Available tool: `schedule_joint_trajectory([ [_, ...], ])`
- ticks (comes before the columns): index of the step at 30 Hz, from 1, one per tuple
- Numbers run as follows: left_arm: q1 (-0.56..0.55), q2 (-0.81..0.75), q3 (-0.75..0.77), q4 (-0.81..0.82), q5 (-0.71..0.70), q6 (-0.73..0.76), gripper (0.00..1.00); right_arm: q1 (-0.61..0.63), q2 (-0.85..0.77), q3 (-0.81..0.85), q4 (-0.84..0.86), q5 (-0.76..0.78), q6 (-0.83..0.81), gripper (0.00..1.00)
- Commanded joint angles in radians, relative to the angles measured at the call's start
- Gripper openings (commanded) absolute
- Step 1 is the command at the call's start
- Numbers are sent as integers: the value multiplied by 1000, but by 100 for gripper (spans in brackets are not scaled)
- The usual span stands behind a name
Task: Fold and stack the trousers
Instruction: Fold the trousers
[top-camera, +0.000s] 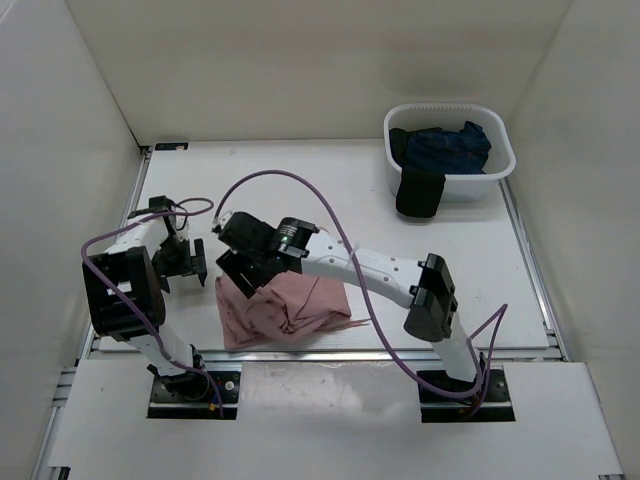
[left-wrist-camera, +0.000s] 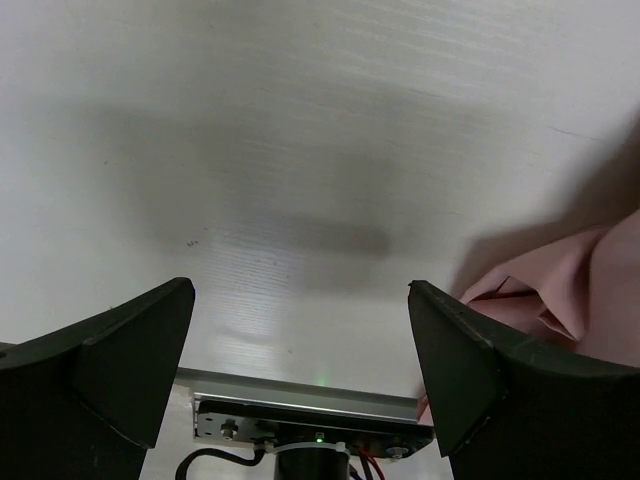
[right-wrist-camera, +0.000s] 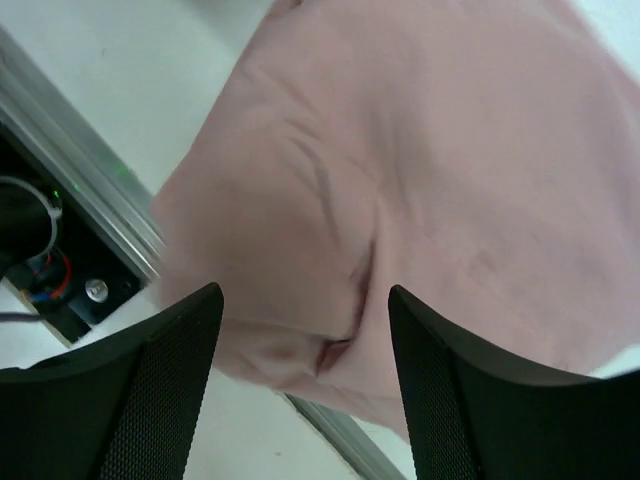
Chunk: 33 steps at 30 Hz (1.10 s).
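Crumpled pink trousers (top-camera: 290, 312) lie at the table's (top-camera: 300, 190) six o'clock edge. The right wrist view shows the right gripper (right-wrist-camera: 300, 330) released just above them. Only the overhead view shows the basket (top-camera: 445, 108) at two o'clock. The left gripper (left-wrist-camera: 300, 300) gapes, empty.

A white tub (top-camera: 475, 190) sat at two o'clock on the white table (top-camera: 300, 180), near the far wall, holding a crumpled dark navy garment (top-camera: 447, 148); a black cloth (top-camera: 419, 193) hung over its seven-o'clock rim.
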Motion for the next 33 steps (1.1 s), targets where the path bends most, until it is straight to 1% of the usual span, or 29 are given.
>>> schedule_joint_trajectory([
  [1, 0, -6, -2, 15, -4, 0, 100, 21, 53, 59, 2, -148, -121, 73],
  [2, 0, -6, -2, 15, -4, 0, 100, 21, 53, 59, 2, -135, -155, 73],
  [4, 0, -6, -2, 15, -13, 0, 100, 21, -5, 35, 48, -135, -167, 73],
  [5, 0, -6, -2, 15, -13, 0, 100, 21, -32, -26, 70, -113, -167, 73],
  [7, 0, -17, 9, 15, -22, 0, 100, 10, -126, -121, 145, -28, -140, 68],
  [8, 0, -17, 19, 15, -22, 0, 100, -10, -156, -177, 172, -5, -120, 56],
  [9, 0, -30, 29, 5, -22, 0, 100, -22, -204, -289, 200, -5, -74, 46],
  [10, -9, -31, 55, -11, -22, 0, 100, -34, -218, -336, 241, -5, -60, 36],
  [11, -9, -44, 70, -22, -22, 0, 100, -45, -218, -370, 257, -66, -60, 19],
  [13, -40, -60, 122, -52, -12, 0, 100, -45, -206, -422, 289, -112, -84, 7],
  [14, -53, -70, 142, -66, 4, 0, 100, -36, -189, -423, 289, -138, -100, 0],
  [18, -127, -81, 230, -111, 57, 0, 100, -22, -33, -390, 280, -209, -193, 0],
  [19, -158, -81, 239, -124, 95, 0, 100, -13, -13, -390, 280, -223, -206, 0],
  [22, -201, -81, 250, -144, 158, 0, 100, -13, 49, -390, 269, -241, -216, 0],
  [24, -236, -81, 207, -144, 215, 0, 100, -13, 49, -401, 258, -214, -203, 0],
  [26, -257, -90, 175, -144, 226, 0, 100, -13, -32, -461, 284, -183, -167, 0],
  [27, -258, -90, 143, -144, 226, 0, 100, -26, -69, -487, 326, -166, -148, 0],
  [28, -258, -90, 130, -134, 226, 0, 100, -40, -109, -510, 344, -154, -126, 9],
  [29, -258, -90, 119, -125, 226, 0, 100, -40, -196, -556, 364, -136, -85, 15],
  [30, -258, -100, 110, -124, 226, 0, 100, -50, -244, -577, 402, -110, -66, 23],
  [31, -258, -100, 96, -112, 217, 0, 100, -59, -288, -602, 422, -42, -48, 47],
  [32, -258, -100, 96, -100, 196, 0, 100, -59, -369, -626, 439, -14, -10, 58],
  [33, -258, -100, 84, -100, 185, 0, 100, -79, -402, -671, 452, 9, 12, 67],
])
